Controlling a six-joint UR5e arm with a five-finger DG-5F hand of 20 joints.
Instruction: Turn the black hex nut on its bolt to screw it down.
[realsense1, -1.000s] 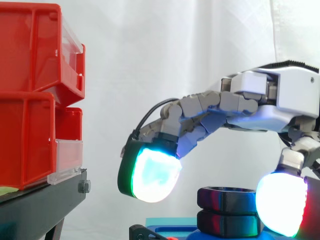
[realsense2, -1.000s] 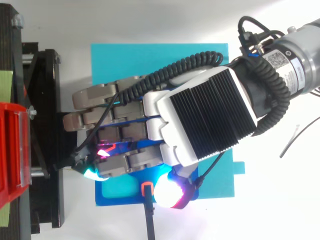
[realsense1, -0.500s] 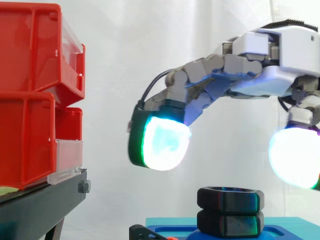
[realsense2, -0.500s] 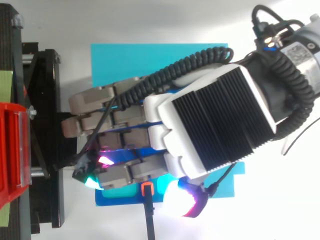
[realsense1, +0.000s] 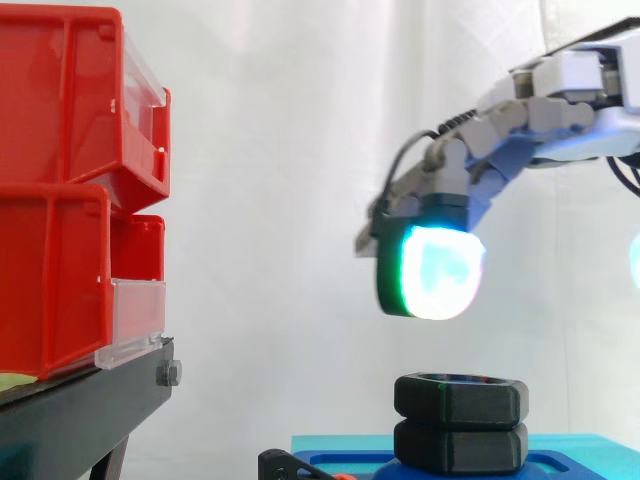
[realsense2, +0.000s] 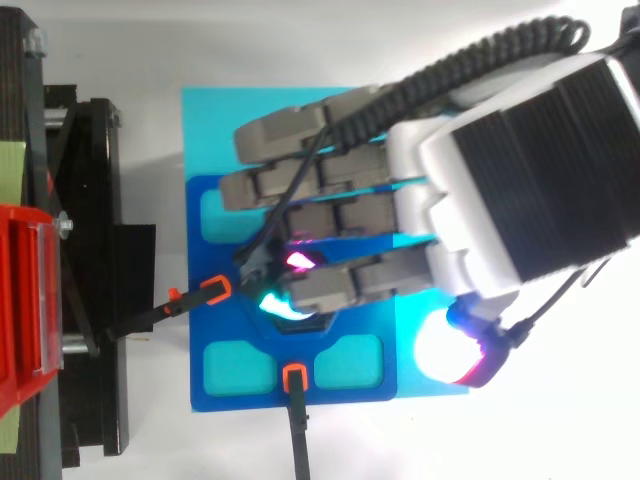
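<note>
The nut (realsense1: 460, 397) sat on a blue base (realsense2: 215, 265), its top face level, so the bolt's axis was judged upright; the robot hand (realsense1: 505, 125) hung above it, well clear, released, fingers loosely stretched and grasping nothing; the lit fingertip (realsense1: 435, 272) stood almost straight over the nut, slightly toward the red bins (realsense1: 70, 180); the next move would likely call for drawing the hand further back from the red bins, still above the nut, with fingers and thumb not closing on its flats.
</note>
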